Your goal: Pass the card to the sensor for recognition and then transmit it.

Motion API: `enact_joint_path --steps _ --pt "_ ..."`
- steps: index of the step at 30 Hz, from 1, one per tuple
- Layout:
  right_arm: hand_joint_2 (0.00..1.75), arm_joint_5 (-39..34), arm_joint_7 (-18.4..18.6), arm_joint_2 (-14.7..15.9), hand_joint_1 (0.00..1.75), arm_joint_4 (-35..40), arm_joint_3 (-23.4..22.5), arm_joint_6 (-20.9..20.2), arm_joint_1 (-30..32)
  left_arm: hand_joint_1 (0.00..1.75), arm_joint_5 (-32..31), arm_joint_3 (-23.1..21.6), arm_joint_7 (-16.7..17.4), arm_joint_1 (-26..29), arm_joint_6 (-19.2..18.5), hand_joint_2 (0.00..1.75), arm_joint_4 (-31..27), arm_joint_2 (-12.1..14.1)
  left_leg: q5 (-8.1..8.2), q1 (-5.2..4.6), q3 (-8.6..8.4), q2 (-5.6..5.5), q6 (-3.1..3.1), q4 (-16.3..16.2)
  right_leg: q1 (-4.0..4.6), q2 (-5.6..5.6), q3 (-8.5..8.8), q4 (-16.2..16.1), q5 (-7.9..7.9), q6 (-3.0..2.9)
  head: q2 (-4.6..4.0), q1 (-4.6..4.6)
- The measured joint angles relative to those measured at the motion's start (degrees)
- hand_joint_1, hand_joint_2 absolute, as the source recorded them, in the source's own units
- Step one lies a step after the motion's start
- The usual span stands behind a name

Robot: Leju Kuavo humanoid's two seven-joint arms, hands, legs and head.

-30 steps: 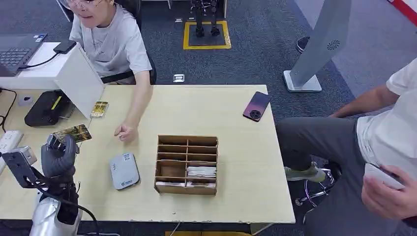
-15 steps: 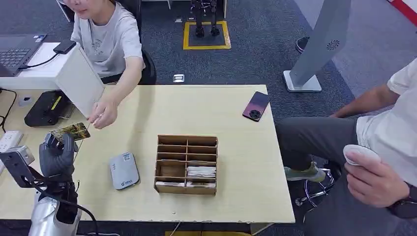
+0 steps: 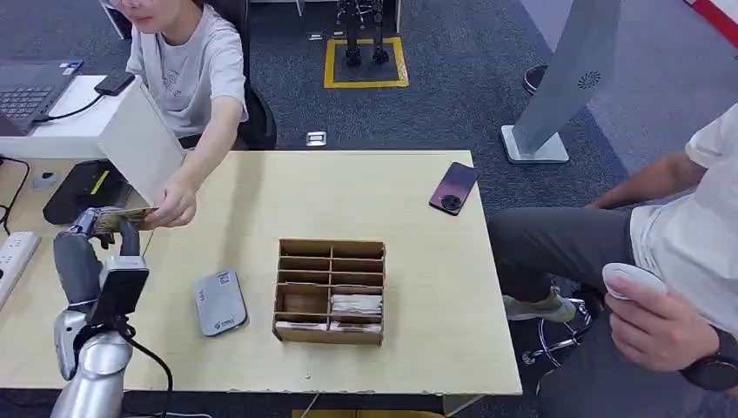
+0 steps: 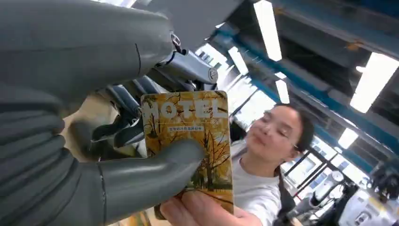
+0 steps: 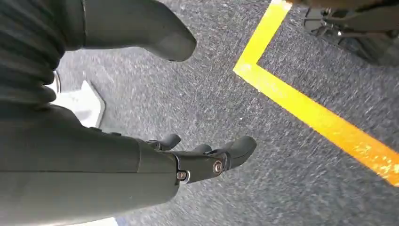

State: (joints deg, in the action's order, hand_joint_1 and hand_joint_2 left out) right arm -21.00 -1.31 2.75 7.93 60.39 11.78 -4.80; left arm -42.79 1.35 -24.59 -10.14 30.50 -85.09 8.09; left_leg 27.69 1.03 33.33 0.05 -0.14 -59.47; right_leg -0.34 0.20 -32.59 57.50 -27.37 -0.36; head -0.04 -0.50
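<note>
My left hand (image 3: 83,252) is raised over the table's left side and pinches a yellow "HOTEL" card (image 3: 122,218) between thumb and fingers. The left wrist view shows the card (image 4: 190,141) close up, with my thumb (image 4: 155,174) across its face. A seated person's hand (image 3: 174,205) grips the card's far end; their fingers (image 4: 197,209) hold its edge. The grey card sensor (image 3: 218,301) lies flat on the table, right of my left arm. My right hand (image 5: 188,160) hangs over the grey floor, fingers apart, holding nothing.
A wooden compartment box (image 3: 331,291) stands mid-table with white slips in it. A dark phone (image 3: 454,187) lies at the far right. A white screen (image 3: 139,139), a black device (image 3: 83,190) and a power strip (image 3: 16,252) are at the left. Another person (image 3: 679,261) sits at the right.
My left arm has lifted and turned, carrying the card toward the seated person. Their hand moved from the table to the card and now grips its far end.
</note>
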Motion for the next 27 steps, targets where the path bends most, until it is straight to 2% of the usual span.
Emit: enact_joint_path --steps 2,9,27 --pt "1.75 0.2 0.1 0.0 0.0 0.0 0.5 -0.4 -0.3 1.75 -2.6 -0.7 0.7 -0.9 1.4 1.75 1.0 1.0 -0.01 0.0 -0.02 0.03 -0.01 0.0 0.0 0.03 0.0 0.0 0.03 -0.01 0.0 0.02" --pt "1.75 0.4 0.7 0.0 0.0 0.0 1.5 -0.5 -0.4 1.75 -2.4 -1.4 0.6 -1.2 2.4 1.75 2.8 2.4 -0.02 0.01 -0.01 0.03 -0.03 0.0 0.0 0.07 -0.02 0.0 0.02 -0.01 0.0 0.02" --pt "1.75 0.4 0.7 0.0 0.0 0.0 2.4 -0.5 -0.3 1.75 -2.3 -2.0 0.5 -1.2 2.5 1.75 3.6 2.9 -0.02 0.01 -0.01 0.04 -0.03 0.0 0.0 0.06 -0.03 0.0 0.02 -0.01 0.0 0.0"
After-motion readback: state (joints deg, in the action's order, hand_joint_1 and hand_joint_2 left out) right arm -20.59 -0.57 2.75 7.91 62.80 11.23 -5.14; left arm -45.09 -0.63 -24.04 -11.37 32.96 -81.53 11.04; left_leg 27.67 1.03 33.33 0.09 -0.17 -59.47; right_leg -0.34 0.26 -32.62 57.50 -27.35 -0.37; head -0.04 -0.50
